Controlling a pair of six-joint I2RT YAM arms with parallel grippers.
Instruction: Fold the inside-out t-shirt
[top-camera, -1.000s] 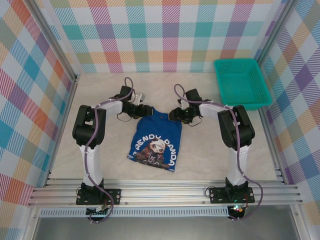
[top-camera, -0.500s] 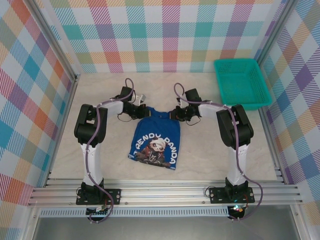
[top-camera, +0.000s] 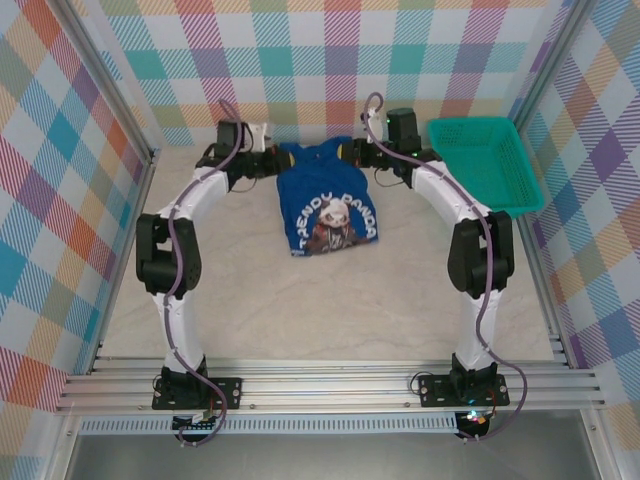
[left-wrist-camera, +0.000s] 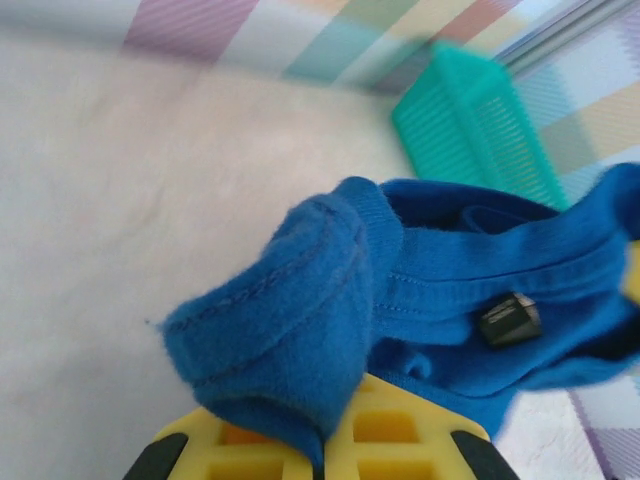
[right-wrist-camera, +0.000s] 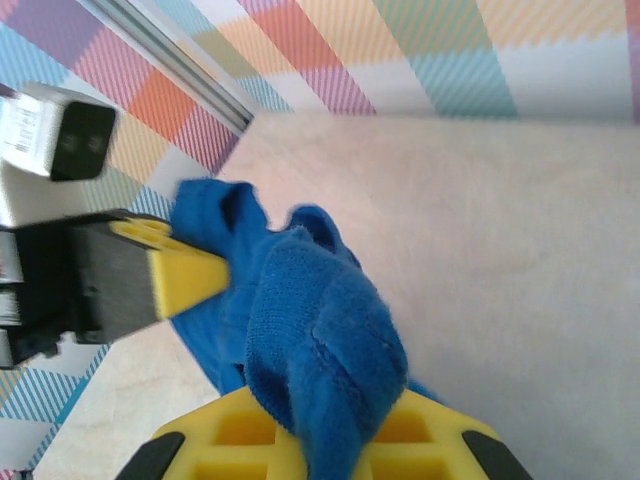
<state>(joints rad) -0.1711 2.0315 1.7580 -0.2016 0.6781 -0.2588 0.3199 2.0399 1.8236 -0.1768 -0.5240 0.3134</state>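
Note:
The royal-blue t-shirt (top-camera: 327, 205) with its panda print facing up hangs stretched between both grippers near the back wall, its lower part trailing toward the table. My left gripper (top-camera: 272, 160) is shut on the shirt's upper left edge, and my right gripper (top-camera: 350, 152) is shut on its upper right edge. In the left wrist view a bunched fold of the shirt (left-wrist-camera: 290, 320) is pinched between the yellow pads of the left gripper (left-wrist-camera: 325, 445). In the right wrist view a thick wad of the shirt (right-wrist-camera: 325, 340) sits clamped in the right gripper (right-wrist-camera: 335, 450), with the left gripper's yellow finger (right-wrist-camera: 175, 275) close by.
The teal mesh basket (top-camera: 485, 165) stands at the back right, close to the right arm, and its corner shows as the teal basket (left-wrist-camera: 470, 120) in the left wrist view. The checkered back wall (top-camera: 330, 70) is right behind the grippers. Bare table (top-camera: 330, 300) lies in front.
Both grippers closed on the shirt's top edge, then carried it up and back from the table's middle toward the rear wall. Both arms are now stretched far forward.

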